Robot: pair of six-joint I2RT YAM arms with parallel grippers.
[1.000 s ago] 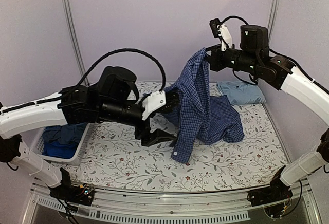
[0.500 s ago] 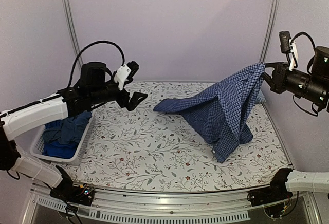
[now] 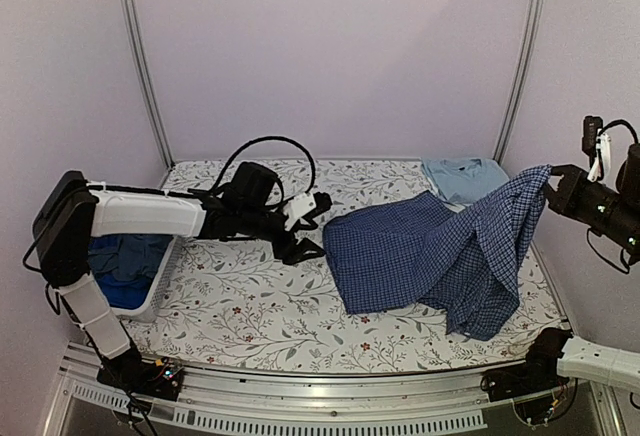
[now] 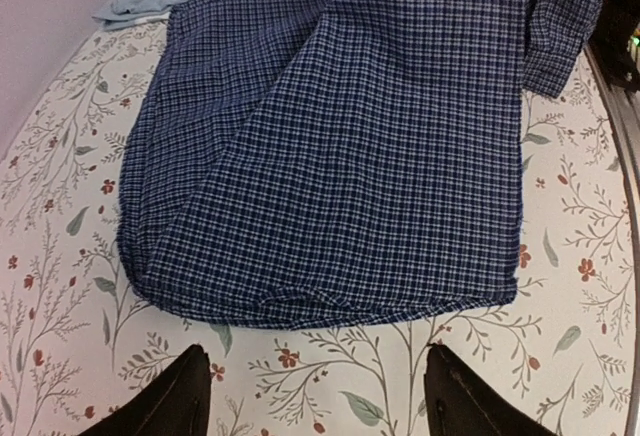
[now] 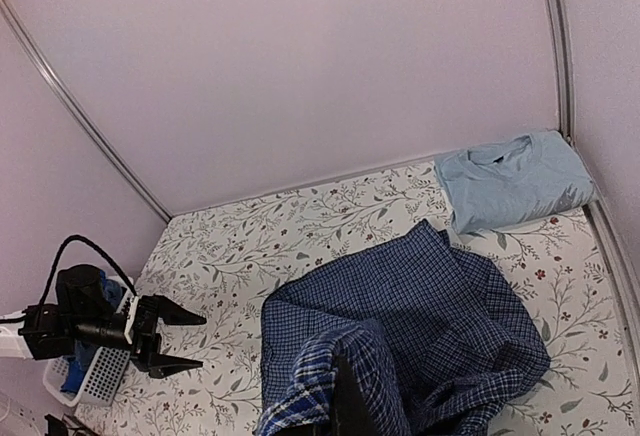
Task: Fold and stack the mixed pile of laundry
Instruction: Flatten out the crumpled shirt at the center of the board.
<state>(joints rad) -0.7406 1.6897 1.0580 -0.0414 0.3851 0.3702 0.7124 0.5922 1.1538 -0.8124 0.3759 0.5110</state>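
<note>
Got the right end effector [image 3: 552, 184] pinching an edge of the checked shirt [image 3: 400, 256], lifting that side off the desk [image 3: 250, 306] with the rest flat mid-desk. Got the left end effector [image 4: 318, 368] spread wide and empty, just short of the near hem. Looks soft, light, floppy, so probably best grabbed at the hem corners or shoulders.

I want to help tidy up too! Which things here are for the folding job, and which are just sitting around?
For the job: dark blue checked shirt, pinched by the right gripper; folded light-blue shirt; heaped blue clothes; open left gripper.

Just there: white basket holding the heap; flowery table cover.
</note>
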